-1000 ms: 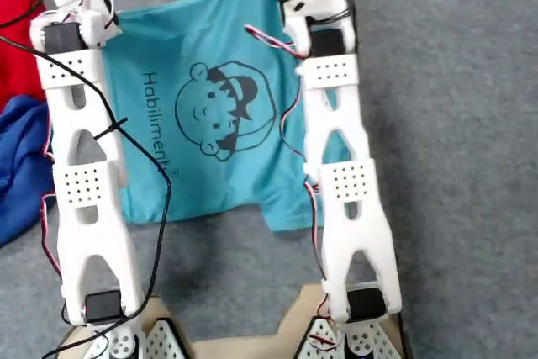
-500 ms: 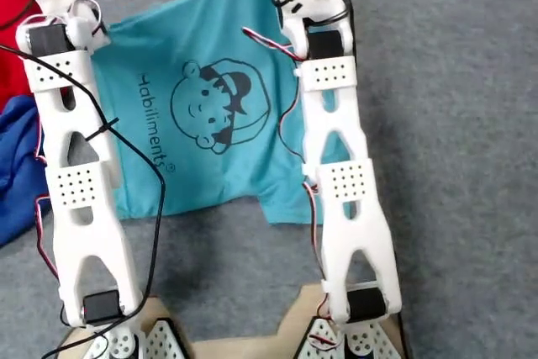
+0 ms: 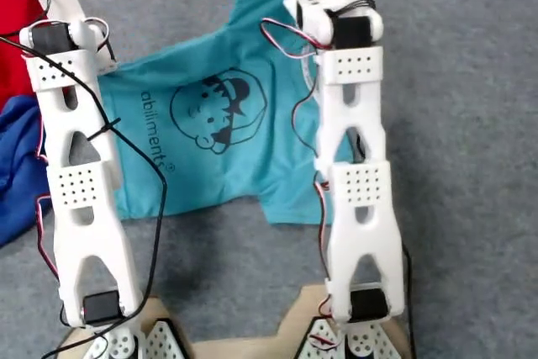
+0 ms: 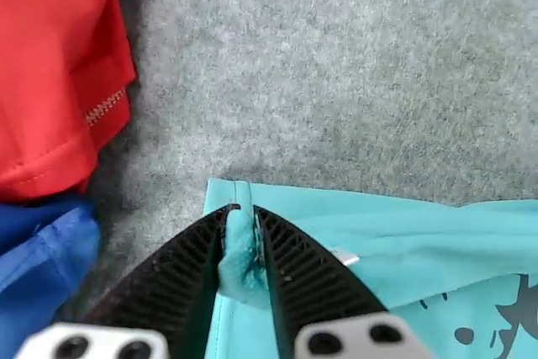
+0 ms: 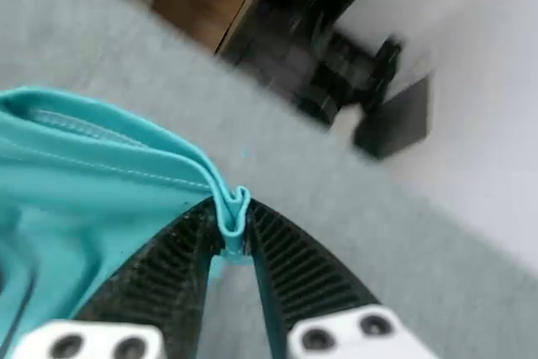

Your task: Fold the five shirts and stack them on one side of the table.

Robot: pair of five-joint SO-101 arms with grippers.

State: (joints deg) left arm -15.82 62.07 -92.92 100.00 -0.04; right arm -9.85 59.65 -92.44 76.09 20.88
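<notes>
Left gripper (image 4: 239,208): jaws closed on a bunched corner of the teal shirt (image 3: 218,153), low over the grey table (image 3: 471,124). Right gripper (image 5: 236,201): jaws closed on a stitched edge of the same shirt. It appears to be held higher, since the cloth drapes away from it and the room shows beyond. Between your two grips the far edge runs aslant. The printed body lies flat between the arms, with a flap at the near edge just beside the right arm. The red shirt (image 3: 12,35) and blue shirt (image 3: 18,166) lie heaped just beside your left arm.

Step in hand, as judged: bringing the far edge over toward you for a fold. To do it well, level your two grips first and draw them apart until the edge is taut. Then carry both toward the near edge at one pace, so the crease falls straight. Keep the left pinch clear of the red heap, and lay the edge down before you open either jaw
</notes>
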